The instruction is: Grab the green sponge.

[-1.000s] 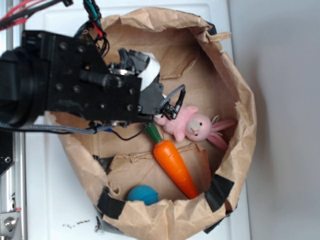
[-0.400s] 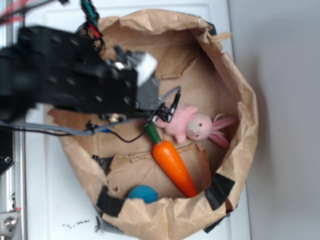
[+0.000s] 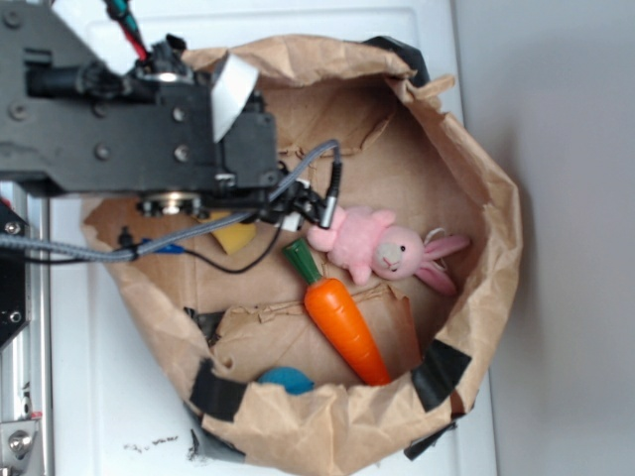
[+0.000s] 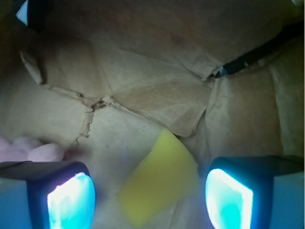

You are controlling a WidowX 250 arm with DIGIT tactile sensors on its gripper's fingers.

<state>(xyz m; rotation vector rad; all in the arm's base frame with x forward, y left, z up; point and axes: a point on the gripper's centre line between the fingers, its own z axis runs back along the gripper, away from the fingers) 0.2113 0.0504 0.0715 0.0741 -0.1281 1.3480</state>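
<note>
Here we are over the paper bag (image 3: 466, 149), a wide brown thing with its rim rolled down and black tape on the edges, sitting on a white table (image 3: 109, 397). The black arm (image 3: 119, 119) hangs across the bag's left half, cables trailing from it. Just under the arm's lower edge a corner of the yellow sponge (image 3: 236, 238) peeks out, lying flat on the bag's floor.

Switch to the wrist camera and there it is plainly: the sponge (image 4: 159, 183) sits on the crinkled paper between the two fingers, closer to the right one, tilted with one pointed corner up. The claw (image 4: 150, 198) is spread wide, both glowing blue pads (image 4: 71, 200) well clear of the foam, nothing held. The sponge touches neither pad.

To the right of the arm lies the pink bunny (image 3: 382, 248), ears pointing at the bag wall; a bit of its pink also shows at the left edge of the wrist view. Below it the orange carrot (image 3: 342, 327) lies on a slant, green top up toward the arm. A teal ball (image 3: 286, 379) sits near the bottom rim, half hidden by the paper.
</note>
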